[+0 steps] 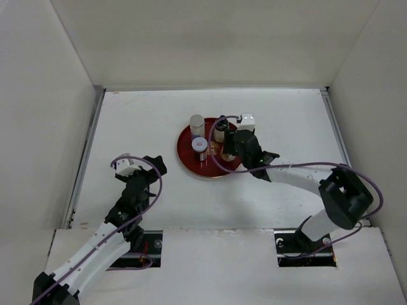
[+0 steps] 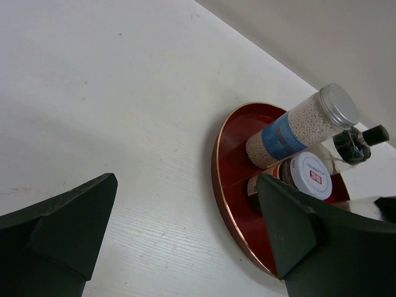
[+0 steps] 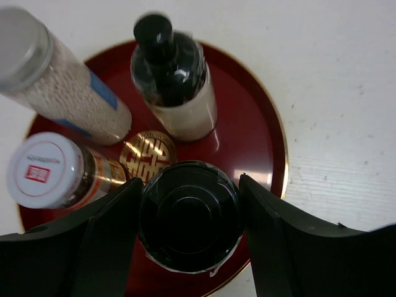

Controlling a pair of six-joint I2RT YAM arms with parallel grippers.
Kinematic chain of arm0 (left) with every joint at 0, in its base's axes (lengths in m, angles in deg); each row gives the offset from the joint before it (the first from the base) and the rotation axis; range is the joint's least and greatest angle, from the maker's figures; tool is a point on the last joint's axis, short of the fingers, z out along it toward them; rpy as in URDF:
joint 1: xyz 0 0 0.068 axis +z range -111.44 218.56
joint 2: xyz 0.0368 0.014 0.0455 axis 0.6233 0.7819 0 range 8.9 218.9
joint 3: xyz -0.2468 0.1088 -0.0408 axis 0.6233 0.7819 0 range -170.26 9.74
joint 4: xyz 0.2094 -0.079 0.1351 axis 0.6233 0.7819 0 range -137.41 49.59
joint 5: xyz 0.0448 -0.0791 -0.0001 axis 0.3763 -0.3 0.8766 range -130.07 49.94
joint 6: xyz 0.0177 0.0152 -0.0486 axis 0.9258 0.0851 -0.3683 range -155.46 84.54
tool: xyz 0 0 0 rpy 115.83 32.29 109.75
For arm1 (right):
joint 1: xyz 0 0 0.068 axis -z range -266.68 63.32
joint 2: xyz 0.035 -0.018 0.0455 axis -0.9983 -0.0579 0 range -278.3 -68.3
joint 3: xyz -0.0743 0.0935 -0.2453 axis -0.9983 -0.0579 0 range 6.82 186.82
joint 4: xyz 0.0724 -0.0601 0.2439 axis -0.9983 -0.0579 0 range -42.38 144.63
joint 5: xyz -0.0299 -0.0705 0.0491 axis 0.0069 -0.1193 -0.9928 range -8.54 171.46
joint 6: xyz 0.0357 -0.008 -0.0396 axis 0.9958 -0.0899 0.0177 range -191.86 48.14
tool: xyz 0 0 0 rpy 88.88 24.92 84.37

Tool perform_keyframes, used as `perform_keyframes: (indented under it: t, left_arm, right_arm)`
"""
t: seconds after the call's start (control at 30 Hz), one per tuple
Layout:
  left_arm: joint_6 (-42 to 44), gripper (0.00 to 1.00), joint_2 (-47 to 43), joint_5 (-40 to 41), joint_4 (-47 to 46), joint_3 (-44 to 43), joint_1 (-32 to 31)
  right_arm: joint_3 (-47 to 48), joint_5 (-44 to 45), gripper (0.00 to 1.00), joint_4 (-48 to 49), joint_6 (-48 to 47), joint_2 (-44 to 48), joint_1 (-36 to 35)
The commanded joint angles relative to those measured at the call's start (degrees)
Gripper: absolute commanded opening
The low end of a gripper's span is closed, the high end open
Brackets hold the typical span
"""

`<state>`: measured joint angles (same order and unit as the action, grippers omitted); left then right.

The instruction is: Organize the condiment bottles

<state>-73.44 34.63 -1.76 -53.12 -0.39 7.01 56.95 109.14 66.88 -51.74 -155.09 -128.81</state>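
Four condiment bottles are on the round red tray [image 3: 253, 117], which sits near the middle of the tabletop [image 1: 140, 121].

- The tall cylinder [image 3: 62, 93] has a metal lid, a blue label and pale beads inside. It is on the tray's far-left part.
- The red-labelled jar [image 3: 46, 170] is just beside the cylinder, on its near side.
- The first dark-capped bottle [image 3: 176, 80] is on the tray's far part, to the right of the cylinder.
- The second dark-capped bottle [image 3: 189, 223] is over the tray's near-right part, beside the gold emblem [image 3: 147, 154].

The right gripper [image 3: 190, 179] is closed on the second dark-capped bottle, with one finger against each side. Whether that bottle's base touches the tray cannot be determined.

The left gripper [image 2: 185, 204] is spread wide and holds nothing. It is above bare tabletop towards the near-left corner, apart from the tray.
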Motion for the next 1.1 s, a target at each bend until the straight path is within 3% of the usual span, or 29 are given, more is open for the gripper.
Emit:
perform_keyframes:
  t: [0.0,0.1,0.37,0.57,0.77,0.93,1.07]
  left_arm:
    - [-0.3,1.0,0.5,-0.5,-3.7,0.5,0.3]
    - [-0.2,1.0,1.2,-0.6,-3.3,0.2,0.3]
    - [-0.2,1.0,8.7,-0.3,-3.2,-2.4,-0.3]
    - [-0.4,1.0,14.8,-0.9,-2.5,-5.1,-1.2]
    - [-0.2,1.0,19.1,-1.0,-2.3,-7.0,-2.5]
    - [-0.2,1.0,20.2,-0.5,-3.2,-7.3,-3.8]
    - [0.8,1.0,21.3,-0.4,-2.8,-8.3,-5.1]
  right_arm:
    - [2.3,2.6,0.62,6.4,0.6,-2.1,-1.6]
    - [3.3,3.4,0.66,6.4,0.1,-5.0,-2.7]
    - [3.9,4.1,0.99,5.6,-0.1,-3.9,-4.0]
    - [-1.0,5.8,1.0,4.9,-0.5,12.1,-4.2]
    - [-12.8,6.8,1.0,3.8,1.8,29.4,-1.4]
    - [-23.9,7.4,1.0,4.4,5.4,37.6,6.4]
    - [-25.8,2.4,1.0,4.5,10.6,37.4,11.5]
